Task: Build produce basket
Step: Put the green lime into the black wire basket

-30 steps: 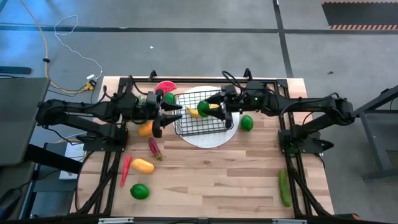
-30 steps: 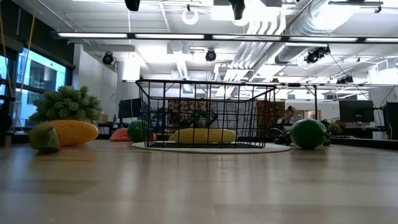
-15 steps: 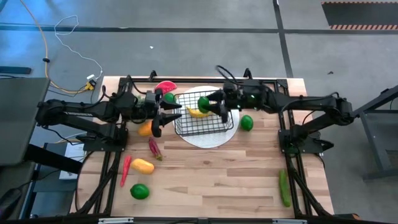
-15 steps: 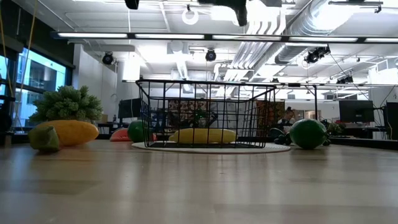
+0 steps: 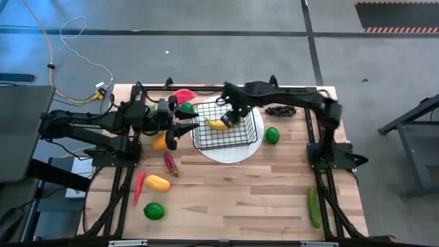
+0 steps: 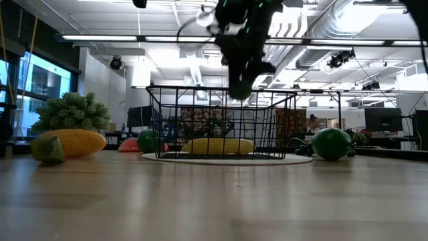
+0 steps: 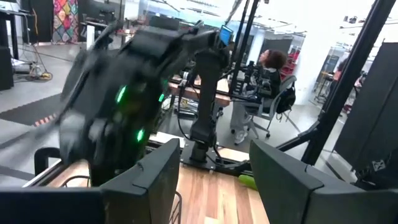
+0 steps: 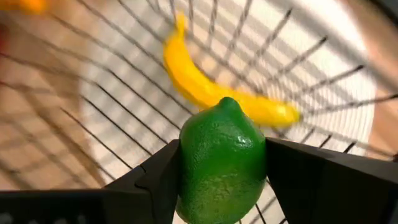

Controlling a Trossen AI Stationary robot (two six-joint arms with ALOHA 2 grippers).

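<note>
Green lime (image 8: 222, 158) gripped by right fingers (image 8: 161, 177) above basket (image 5: 226, 127) | left fingers (image 7: 155, 180) apart, empty

right arm in the left wrist view (image 7: 134, 118): smeared by motion; its gripper cannot be made out there.
right gripper in the low view (image 6: 242, 84): a dark blur just above the basket (image 6: 221, 124) rim; the lime it holds barely shows.
lime (image 8: 222, 163): its lower end is cut off by the picture's edge, its sides covered by the fingers (image 8: 155, 180).
banana (image 8: 214, 87): soft and out of focus inside the basket, partly behind the lime.
left gripper (image 5: 180, 127): beside the basket; fingertips whole in its wrist view.
dark grapes (image 5: 281, 110): near the basket, too small to tell apart.
</note>
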